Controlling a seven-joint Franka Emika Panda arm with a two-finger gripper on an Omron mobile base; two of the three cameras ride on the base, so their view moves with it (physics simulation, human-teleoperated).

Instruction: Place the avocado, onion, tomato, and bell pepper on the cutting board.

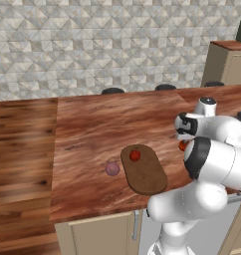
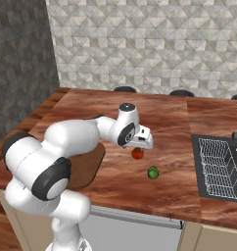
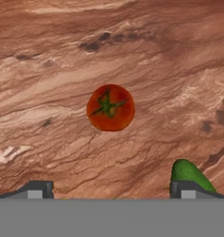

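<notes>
- Your jaws were spread wide and held nothing; they hung above and a little short of the tomato (image 3: 110,107), on your side of it, with the hand pointing down at the surface (image 3: 49,69).
- The step in hand was, by judgement, the pick of the tomato. It lay bare on the surface between the open jaws' line of approach, not yet touched.
- The next move called for a move forward over the tomato and then a descent until the jaws bracketed the tomato, then a close. The fruit is round and smooth, so you would have had to centre on it or it could roll aside.
- The avocado (image 3: 190,172) lay near the tomato, close by one jaw tip in the hand view; a clean descent needed to miss it.
- The right base view showed the tomato (image 2: 137,154) and the avocado (image 2: 153,172) apart from each other, which the left base view did not: there the arm hid the avocado and part of the tomato (image 1: 182,145).
- The left base view showed the whole cutting board (image 1: 144,169), with the bell pepper (image 1: 135,155) on its far end and the onion (image 1: 112,169) just beside its edge, off the board.
- One of four items was therefore placed.
</notes>
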